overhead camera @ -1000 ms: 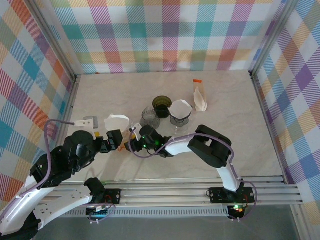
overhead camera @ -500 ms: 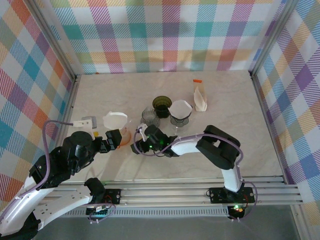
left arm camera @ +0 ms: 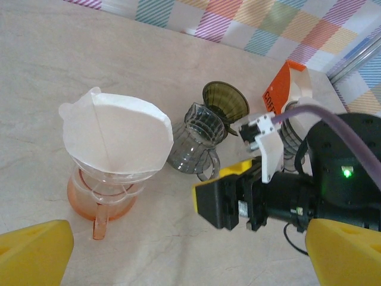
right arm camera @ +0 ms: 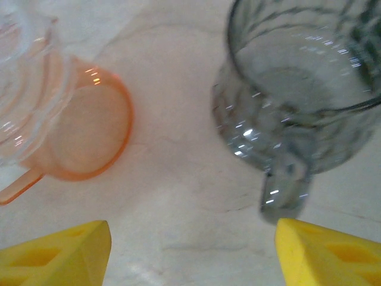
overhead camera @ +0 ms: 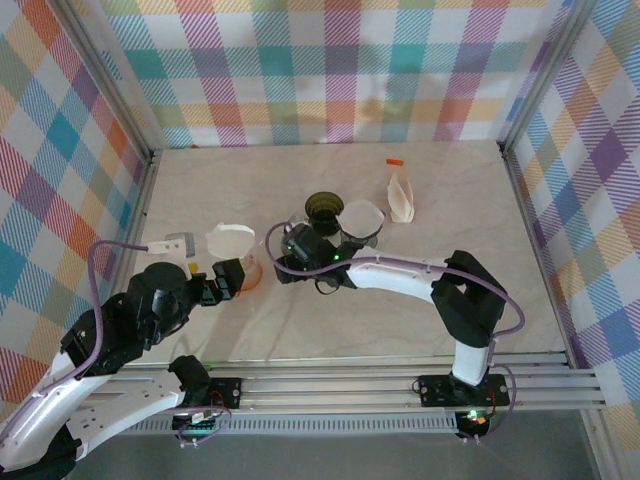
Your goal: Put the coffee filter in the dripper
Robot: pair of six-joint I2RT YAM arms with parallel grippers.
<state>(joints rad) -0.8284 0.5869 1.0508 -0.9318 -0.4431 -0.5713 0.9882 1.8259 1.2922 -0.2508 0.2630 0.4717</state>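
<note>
A white paper coffee filter (left arm camera: pixel 116 136) sits open in the clear orange dripper (left arm camera: pixel 100 201), left of centre on the table (overhead camera: pixel 450 200); from above, the filter (overhead camera: pixel 231 242) covers most of the dripper (overhead camera: pixel 250 273). My left gripper (left arm camera: pixel 190 262) hovers open just near of the dripper, nothing between its yellow fingertips (left arm camera: pixel 33 252). My right gripper (overhead camera: pixel 292 255) is open and empty over bare table between the orange dripper base (right arm camera: pixel 89 138) and a clear grey jug (right arm camera: pixel 300 89). The right gripper's black body (left arm camera: pixel 238 199) also appears in the left wrist view.
Behind the grey jug (overhead camera: pixel 299 230) stand a dark green dripper (overhead camera: pixel 324 208) and another dripper holding a white filter (overhead camera: pixel 360 222). A filter pack with an orange top (overhead camera: pixel 400 195) stands at the back right. The small grey block (overhead camera: pixel 181 242) at left is my left wrist camera.
My right gripper has pulled back from the orange dripper, moving right and farther toward the grey jug, jaws spreading wider. The filter stays in the dripper. The left arm has barely moved.
</note>
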